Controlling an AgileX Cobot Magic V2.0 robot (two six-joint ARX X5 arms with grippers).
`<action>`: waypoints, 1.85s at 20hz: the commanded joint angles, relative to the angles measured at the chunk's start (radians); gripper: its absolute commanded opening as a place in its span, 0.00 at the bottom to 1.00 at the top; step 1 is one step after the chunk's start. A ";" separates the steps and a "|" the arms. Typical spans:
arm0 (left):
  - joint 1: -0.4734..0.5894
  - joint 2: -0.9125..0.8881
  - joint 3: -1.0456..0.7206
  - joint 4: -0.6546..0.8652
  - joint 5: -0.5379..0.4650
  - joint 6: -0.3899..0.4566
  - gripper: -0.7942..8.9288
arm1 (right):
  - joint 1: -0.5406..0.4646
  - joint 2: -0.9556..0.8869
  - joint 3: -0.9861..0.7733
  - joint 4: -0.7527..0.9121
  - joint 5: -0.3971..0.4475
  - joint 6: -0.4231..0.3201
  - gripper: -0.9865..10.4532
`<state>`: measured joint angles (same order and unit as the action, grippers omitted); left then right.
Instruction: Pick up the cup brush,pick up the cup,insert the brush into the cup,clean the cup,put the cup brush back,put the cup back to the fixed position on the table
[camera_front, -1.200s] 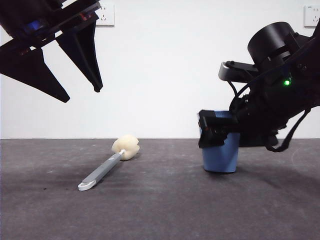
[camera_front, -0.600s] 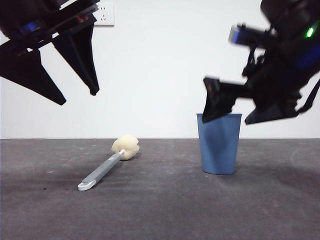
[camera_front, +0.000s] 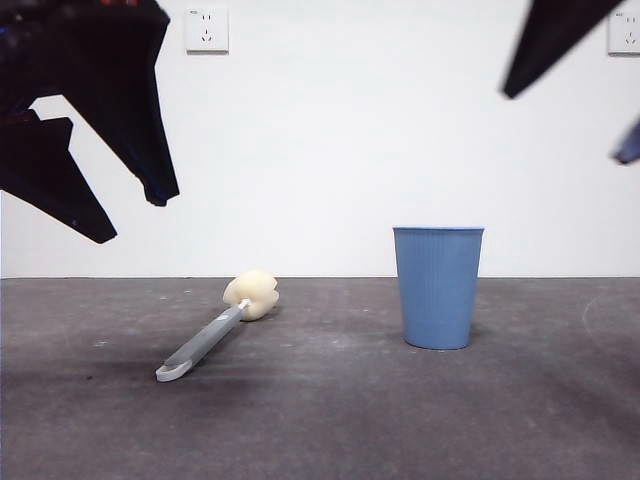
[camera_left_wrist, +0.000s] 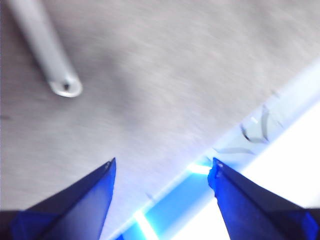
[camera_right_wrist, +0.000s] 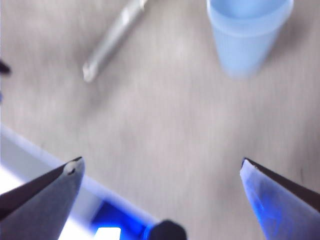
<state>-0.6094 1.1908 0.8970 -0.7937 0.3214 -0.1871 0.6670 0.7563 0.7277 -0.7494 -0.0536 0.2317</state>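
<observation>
The blue ribbed cup stands upright on the dark grey table, right of centre. The cup brush lies flat to its left, with its cream sponge head toward the wall and its white tip toward me. My left gripper hangs open and empty above the handle end, well clear of it; its wrist view shows the handle tip beyond the open left gripper. My right gripper is open and empty, high above and right of the cup. The right wrist view shows the cup and the brush handle far below the right gripper.
A white wall stands behind the table, with a socket at the upper left and another at the upper right. The table's near edge shows in both wrist views.
My right gripper has let go of the cup and risen up and to the right. The cup stays standing on the table. My left gripper has sunk a little.
</observation>
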 joint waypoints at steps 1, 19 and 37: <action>-0.007 0.002 -0.006 -0.038 0.026 0.043 0.40 | 0.017 -0.031 0.010 -0.082 -0.035 0.042 0.56; -0.006 0.002 -0.006 0.013 0.020 0.082 0.08 | 0.016 -0.046 0.010 -0.114 -0.071 0.047 0.09; 0.257 -0.416 -0.163 1.004 -0.186 0.319 0.08 | 0.016 -0.046 0.010 -0.114 -0.071 0.047 0.09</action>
<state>-0.3634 0.7826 0.7547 0.2119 0.1364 0.1135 0.6811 0.7113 0.7311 -0.8669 -0.1276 0.2737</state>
